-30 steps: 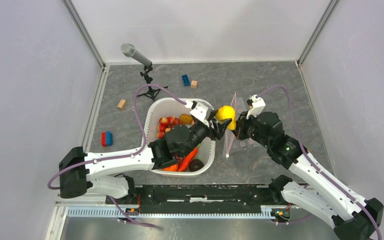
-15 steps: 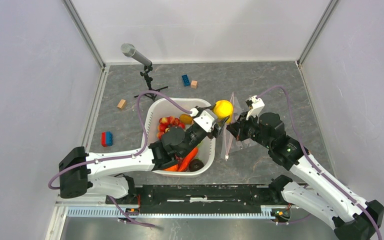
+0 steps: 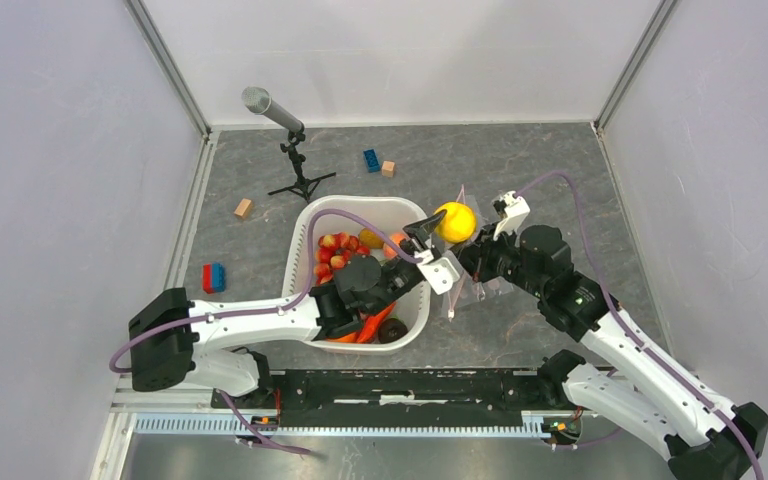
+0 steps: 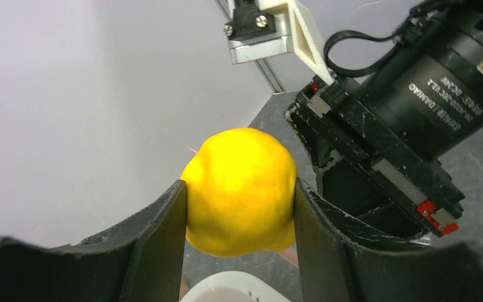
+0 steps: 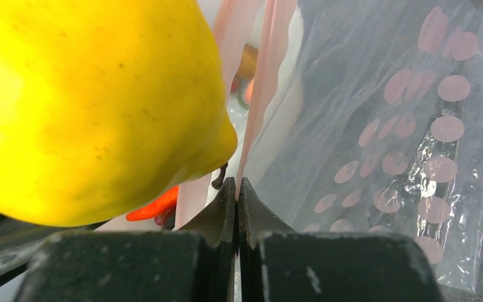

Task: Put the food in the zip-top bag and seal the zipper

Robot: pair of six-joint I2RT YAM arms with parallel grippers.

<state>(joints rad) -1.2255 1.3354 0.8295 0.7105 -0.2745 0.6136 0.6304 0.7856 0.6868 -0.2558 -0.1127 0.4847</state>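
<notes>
Left gripper (image 4: 239, 196) is clamped on the yellow fruit (image 4: 242, 167), with one dark finger pressed against each side of it. From above, the fruit is held up over the right rim of the white basin (image 3: 305, 225), just beside the right gripper (image 5: 237, 189). That gripper's fingers are pressed together and pinch the bag (image 5: 377, 126) at its pink strip (image 5: 270, 75), which rises from between the tips. The bag's clear sheet, printed with pale pink dots, spreads away to one side of the fingers, down toward the grey table (image 3: 560, 170). In the right wrist view the fruit fills the other side, close against the strip; I cannot tell whether the two touch. More food lies in the basin, including small red apples (image 3: 332, 245) and an orange carrot (image 3: 372, 325). A microphone stand (image 3: 290, 150), a blue block (image 3: 371, 160) and one wooden block (image 3: 388, 168) (image 3: 244, 208) sit on the table behind the basin, and another wooden block sits to its left.
</notes>
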